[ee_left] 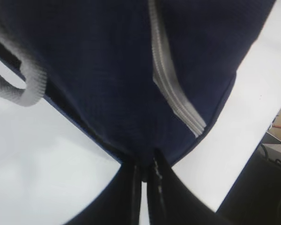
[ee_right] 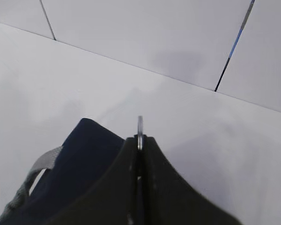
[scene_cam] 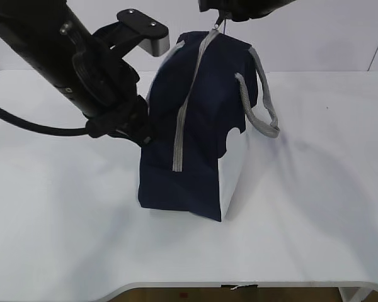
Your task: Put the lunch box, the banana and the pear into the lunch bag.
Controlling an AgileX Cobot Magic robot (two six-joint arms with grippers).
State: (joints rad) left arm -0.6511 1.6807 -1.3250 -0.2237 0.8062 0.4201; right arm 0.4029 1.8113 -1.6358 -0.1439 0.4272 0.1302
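The navy lunch bag [scene_cam: 198, 126] stands upright mid-table, zipped shut, with a white side panel and grey handles [scene_cam: 263, 104]. Its grey zipper [scene_cam: 190, 100] runs down the front face. My left gripper [scene_cam: 145, 129] is shut on the bag's navy fabric at its left edge; the left wrist view shows the pinch [ee_left: 145, 166] and the zipper's end [ee_left: 178, 101]. My right gripper [scene_cam: 223, 14] is above the bag's top, shut on the zipper's metal ring pull [ee_right: 140, 127]. The lunch box, banana and pear are out of view.
The white table [scene_cam: 63, 239] surrounds the bag, its front edge at the bottom of the exterior view. A white panelled wall [ee_right: 154, 37] stands behind. The left arm [scene_cam: 57, 50] and a black cable cross the upper left.
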